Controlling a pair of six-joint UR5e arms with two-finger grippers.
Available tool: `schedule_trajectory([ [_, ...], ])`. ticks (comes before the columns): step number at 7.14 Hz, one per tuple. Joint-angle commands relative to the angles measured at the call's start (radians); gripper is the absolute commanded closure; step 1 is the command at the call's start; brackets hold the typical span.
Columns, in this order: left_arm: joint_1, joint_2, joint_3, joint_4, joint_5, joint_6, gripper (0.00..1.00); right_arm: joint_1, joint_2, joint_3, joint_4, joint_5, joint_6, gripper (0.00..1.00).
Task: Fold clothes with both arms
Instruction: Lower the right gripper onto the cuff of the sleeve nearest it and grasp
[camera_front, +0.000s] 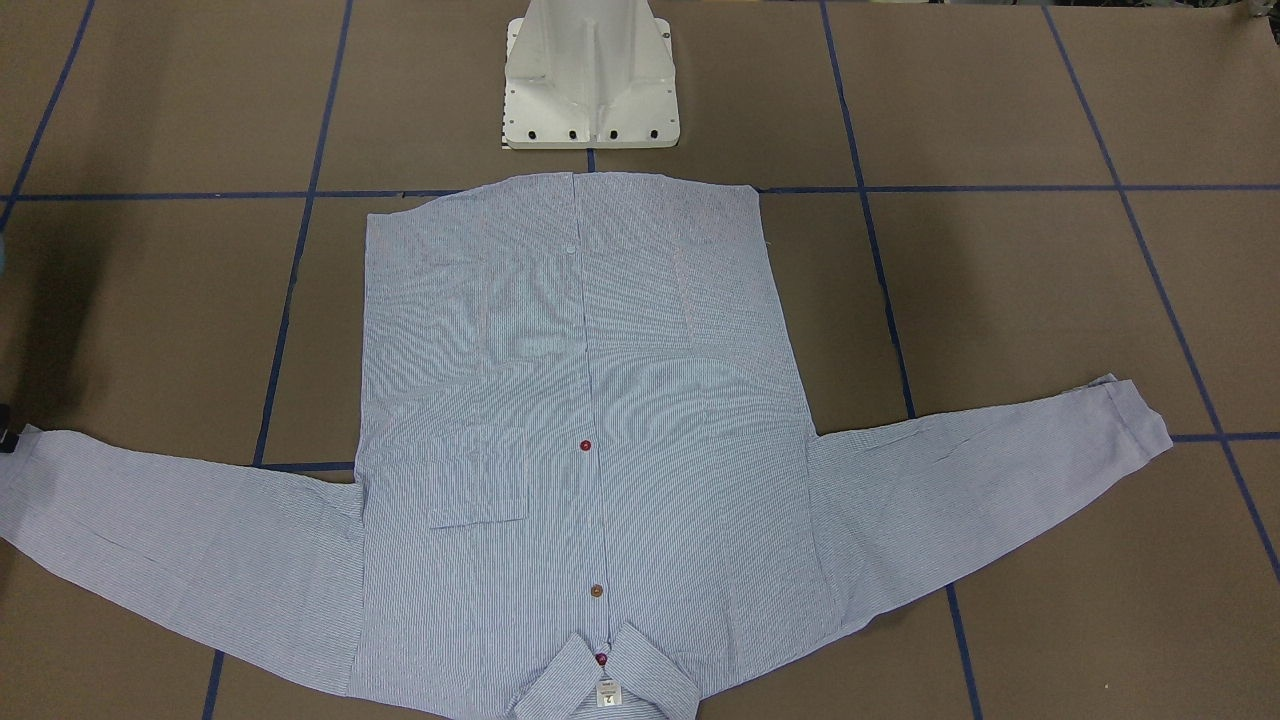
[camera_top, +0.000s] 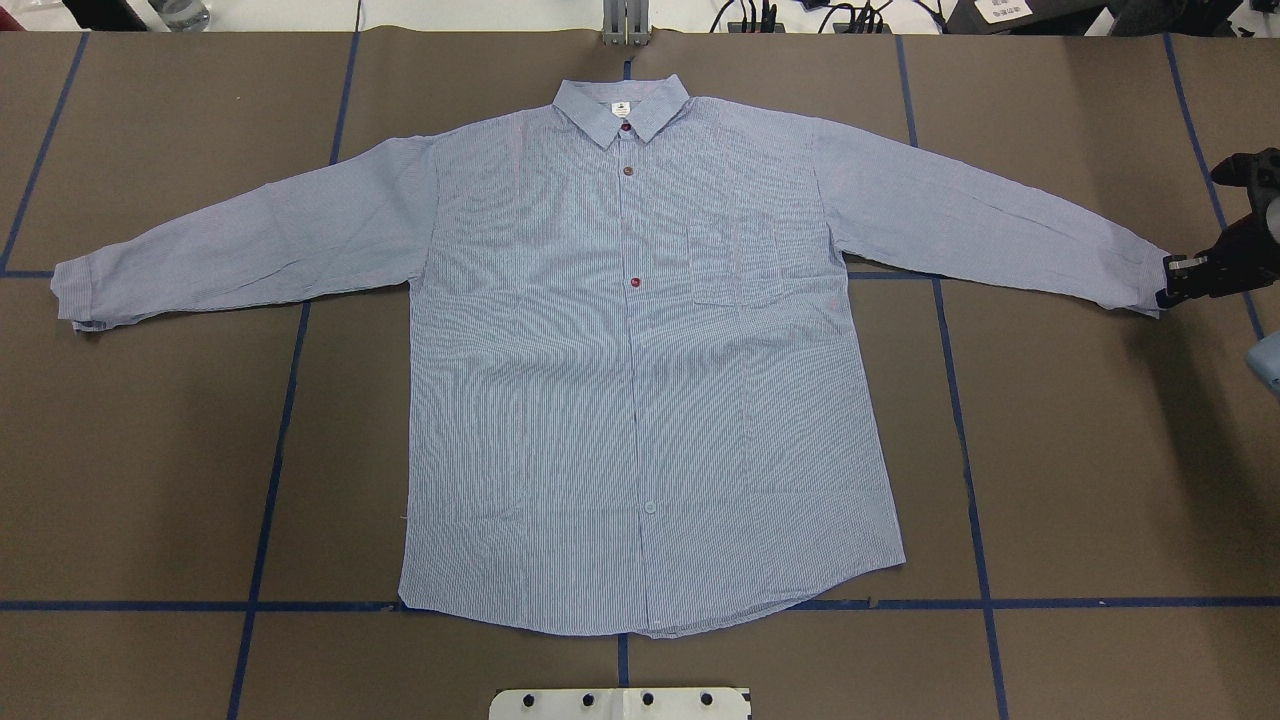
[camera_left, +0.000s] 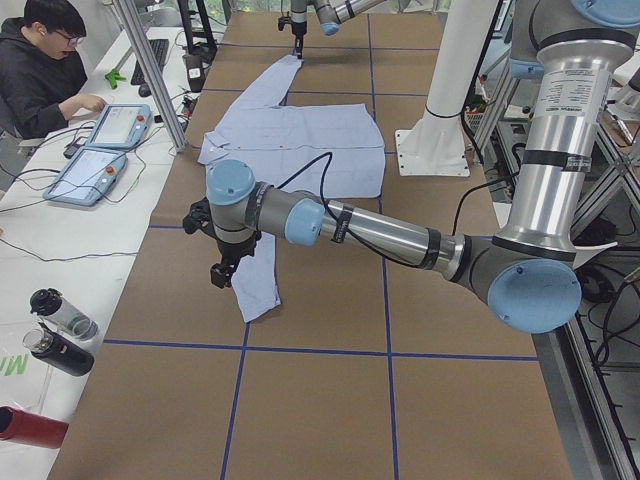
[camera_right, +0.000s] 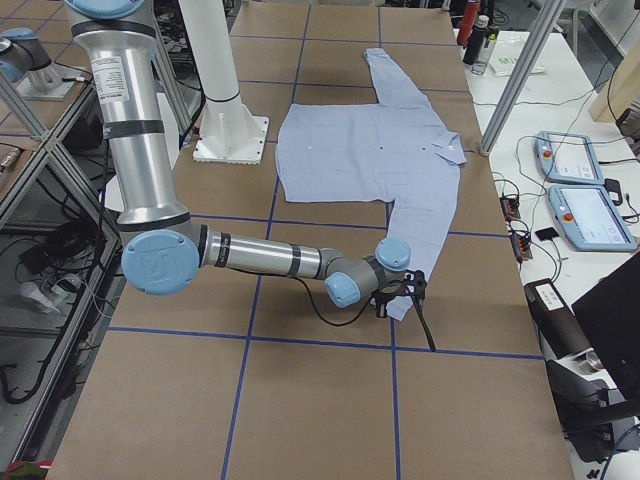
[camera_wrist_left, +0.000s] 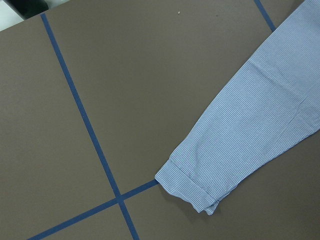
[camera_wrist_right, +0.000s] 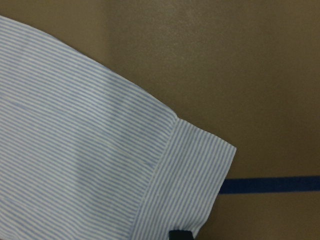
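Item: one shirt (camera_top: 640, 400), lying flat, buttoned, front up, on the tabletop (camera_top: 150, 450). Its two sleeves (camera_top: 250, 240) are spreading wide. No fold is showing, so I am judging all folding undone.

Two arms (camera_left: 380, 230): my right fingers (camera_top: 1183, 275) are sitting at one cuff (camera_top: 1145, 285), and my left fingers (camera_left: 222, 268) are hanging over the other sleeve. I cannot tell the opening of either.

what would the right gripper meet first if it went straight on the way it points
Probably the shirt cuff: the right gripper points down over its edge, table beneath; height unclear.
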Motion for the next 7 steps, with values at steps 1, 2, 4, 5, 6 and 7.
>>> schedule_trajectory([
  [1, 0.000, -0.004, 0.000, -0.002, 0.000, -0.025, 0.00, 0.002, 0.009, 0.008, 0.006, 0.001, 0.000, 1.00],
  [2, 0.000, -0.004, -0.001, -0.002, 0.000, -0.026, 0.00, 0.008, 0.008, 0.021, 0.011, 0.005, -0.003, 1.00],
  [4, 0.000, -0.004, -0.002, -0.002, 0.000, -0.026, 0.00, 0.067, 0.003, 0.090, 0.011, 0.072, -0.008, 1.00],
  [5, 0.000, -0.004, -0.002, -0.002, 0.000, -0.026, 0.00, 0.095, 0.007, 0.131, 0.011, 0.131, -0.006, 1.00],
  [6, 0.000, -0.004, -0.002, -0.002, 0.000, -0.026, 0.00, 0.100, 0.014, 0.202, 0.008, 0.159, -0.002, 1.00],
  [7, 0.000, -0.006, -0.002, -0.002, 0.000, -0.027, 0.00, 0.098, 0.039, 0.263, -0.003, 0.167, 0.002, 1.00],
])
